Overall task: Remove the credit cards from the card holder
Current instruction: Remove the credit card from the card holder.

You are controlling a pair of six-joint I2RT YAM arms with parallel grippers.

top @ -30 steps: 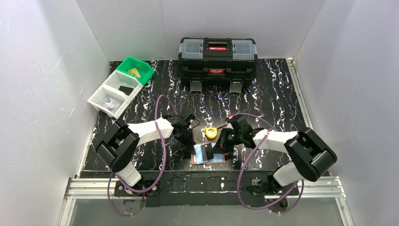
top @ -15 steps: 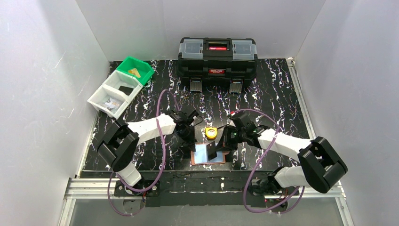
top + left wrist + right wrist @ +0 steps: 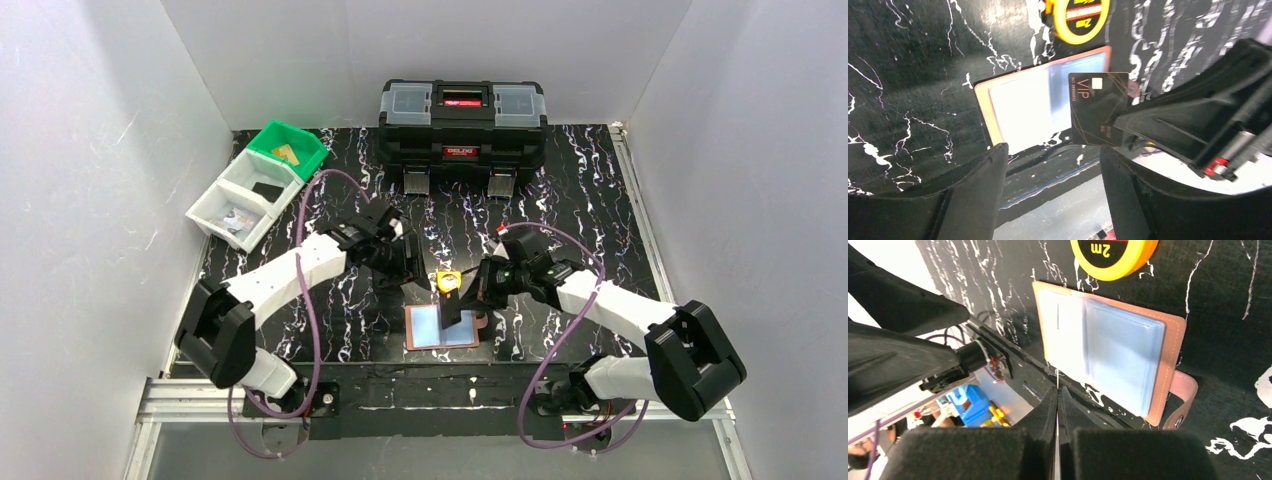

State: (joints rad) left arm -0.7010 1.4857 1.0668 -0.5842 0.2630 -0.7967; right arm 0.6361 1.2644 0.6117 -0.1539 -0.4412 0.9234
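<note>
The tan card holder point(image 3: 441, 329) lies open near the table's front edge, pale blue sleeves point(image 3: 1118, 357) up, snap tab to one side. Just above it my right gripper point(image 3: 469, 297) is shut on a black credit card point(image 3: 452, 305). That card point(image 3: 1098, 107) shows "VIP" lettering in the left wrist view. In the right wrist view it is only a thin edge point(image 3: 1057, 382) between the right gripper's point(image 3: 1057, 392) pressed fingers. My left gripper point(image 3: 407, 262) hangs open and empty behind the holder's left side. Its fingers point(image 3: 973, 195) stand wide apart, clear of the holder point(image 3: 1023, 105).
A round yellow tape measure point(image 3: 448, 282) sits just behind the holder. A black toolbox point(image 3: 462, 122) stands at the back. At the back left are a green bin point(image 3: 288, 150) and two white bins point(image 3: 245, 198), each with a card in it.
My left gripper let go of the holder's left edge, opened and pulled back and up. The right gripper drew the black card up and away from the sleeves.
</note>
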